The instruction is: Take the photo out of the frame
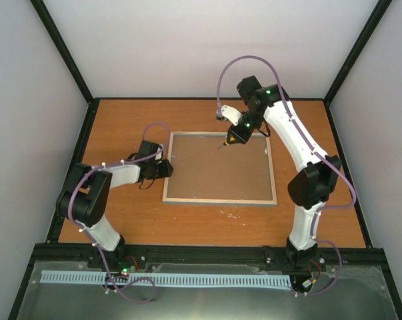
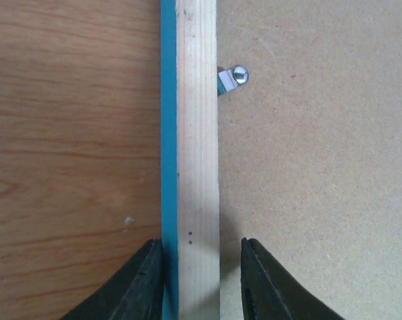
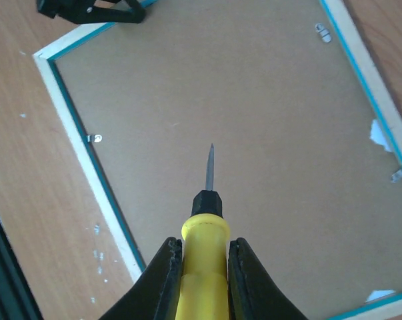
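Note:
The frame [image 1: 221, 201] lies face down on the table, its brown backing board [image 1: 217, 167] up. The photo is hidden under that board. My left gripper [image 1: 166, 167] straddles the frame's left rail [image 2: 197, 133]: one finger [image 2: 144, 283] touches the turquoise outer edge, while the other [image 2: 267, 287] stands a small gap off the wood, so it is open. My right gripper [image 1: 235, 137] is shut on a yellow-handled screwdriver [image 3: 204, 253]. It hovers over the board near the frame's far edge, the metal tip [image 3: 211, 167] pointing at the bare board.
Small metal retaining clips sit along the frame's inner edge [image 2: 234, 79] [image 3: 323, 31] [image 3: 399, 175]. White paper scraps [image 3: 381, 133] cling to two rails. The wooden table [image 1: 121, 127] is ringed by black rails and white walls.

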Controlling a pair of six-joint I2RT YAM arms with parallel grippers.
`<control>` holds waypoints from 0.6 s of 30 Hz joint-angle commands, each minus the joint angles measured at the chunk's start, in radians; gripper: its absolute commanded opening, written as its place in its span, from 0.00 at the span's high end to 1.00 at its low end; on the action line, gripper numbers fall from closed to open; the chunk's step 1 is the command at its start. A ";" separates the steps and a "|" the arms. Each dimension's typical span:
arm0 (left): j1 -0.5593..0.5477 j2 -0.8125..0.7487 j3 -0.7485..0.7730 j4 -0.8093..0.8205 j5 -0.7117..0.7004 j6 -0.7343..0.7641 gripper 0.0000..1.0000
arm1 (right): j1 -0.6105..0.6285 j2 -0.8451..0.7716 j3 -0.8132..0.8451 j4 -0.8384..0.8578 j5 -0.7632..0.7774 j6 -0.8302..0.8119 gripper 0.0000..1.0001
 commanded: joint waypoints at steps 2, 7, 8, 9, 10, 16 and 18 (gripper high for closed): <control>-0.073 0.051 -0.003 0.037 -0.010 0.024 0.73 | 0.000 0.056 0.187 -0.090 0.008 -0.015 0.97; -0.116 0.007 -0.040 0.063 -0.043 -0.017 0.86 | -0.028 -0.060 -0.110 0.170 -0.183 0.101 0.97; -0.120 -0.014 -0.051 0.063 -0.052 -0.028 0.88 | -0.027 -0.104 -0.206 0.265 -0.188 0.124 0.97; -0.121 -0.035 -0.064 0.063 -0.060 -0.040 0.90 | -0.023 -0.139 -0.278 0.339 -0.190 0.147 0.97; -0.122 -0.053 -0.076 0.062 -0.065 -0.047 0.92 | -0.019 -0.164 -0.337 0.399 -0.191 0.171 0.97; -0.124 -0.155 -0.142 0.042 -0.080 -0.081 0.94 | 0.033 -0.130 -0.430 0.485 -0.218 0.215 0.97; -0.124 -0.172 -0.155 0.046 -0.072 -0.095 0.95 | 0.059 -0.099 -0.430 0.503 -0.242 0.239 0.97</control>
